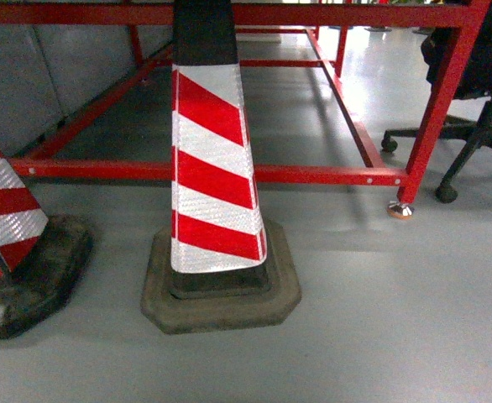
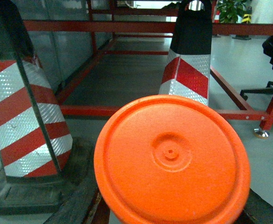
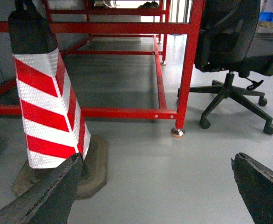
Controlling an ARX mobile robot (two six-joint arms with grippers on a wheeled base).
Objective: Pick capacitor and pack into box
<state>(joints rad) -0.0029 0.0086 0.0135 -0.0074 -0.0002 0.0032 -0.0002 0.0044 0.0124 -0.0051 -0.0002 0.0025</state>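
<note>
The head view shows a red-and-white striped cone [image 1: 215, 168] on a dark rubber base, a second cone [image 1: 7, 206] at the left edge, a red metal frame [image 1: 229, 174] behind, and grey floor [image 1: 380, 319]. No writing is readable. No box appears in any view, but the capacitor shows in the left wrist view.

In the left wrist view an orange disc [image 2: 171, 158] fills the foreground; the left gripper is partly closed, most likely holding it.

In the right wrist view the right gripper [image 3: 157, 186] is spread wide over the floor, near an office chair [image 3: 234, 56].
</note>
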